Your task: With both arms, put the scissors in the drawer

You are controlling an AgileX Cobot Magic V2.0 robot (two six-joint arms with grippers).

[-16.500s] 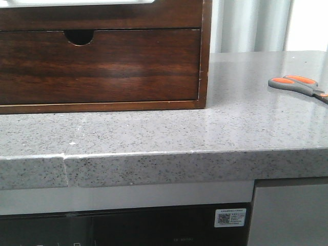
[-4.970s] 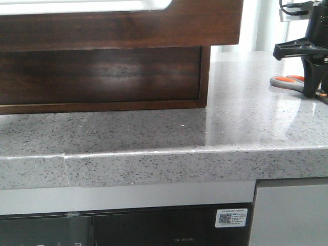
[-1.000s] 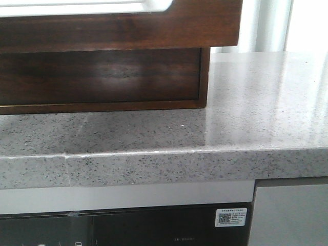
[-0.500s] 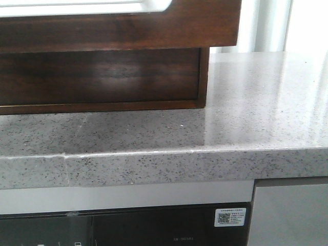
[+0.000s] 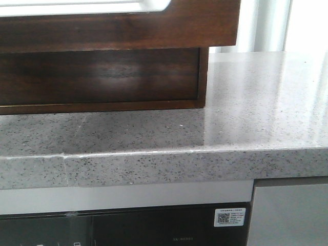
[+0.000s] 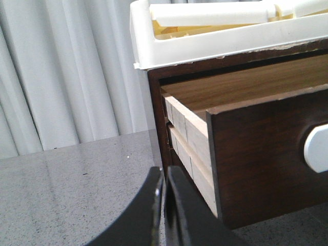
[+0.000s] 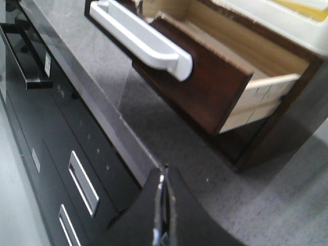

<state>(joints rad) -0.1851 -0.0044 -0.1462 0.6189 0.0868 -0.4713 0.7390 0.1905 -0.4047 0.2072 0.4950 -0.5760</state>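
The dark reddish-brown drawer point(image 5: 118, 25) is pulled out of its cabinet and overhangs the grey counter point(image 5: 256, 102). The right wrist view shows the drawer point(image 7: 205, 87) with its white handle point(image 7: 138, 38) and pale wood inside, with nothing in the part that shows. My right gripper point(image 7: 164, 174) is shut above the counter edge in front of the drawer. Nothing shows between its fingers. My left gripper point(image 6: 165, 171) is shut and empty beside the drawer's side point(image 6: 189, 138). Neither gripper shows in the front view.
A white tray point(image 6: 215, 36) sits on top of the cabinet. Below the counter edge is a black appliance front point(image 7: 51, 133) with silver handles. White curtains point(image 6: 66, 77) hang behind the counter.
The drawer has been pulled out since the earliest frame. The scissors have left the counter's right side after my right gripper came down on them. Nothing has changed over the last second.
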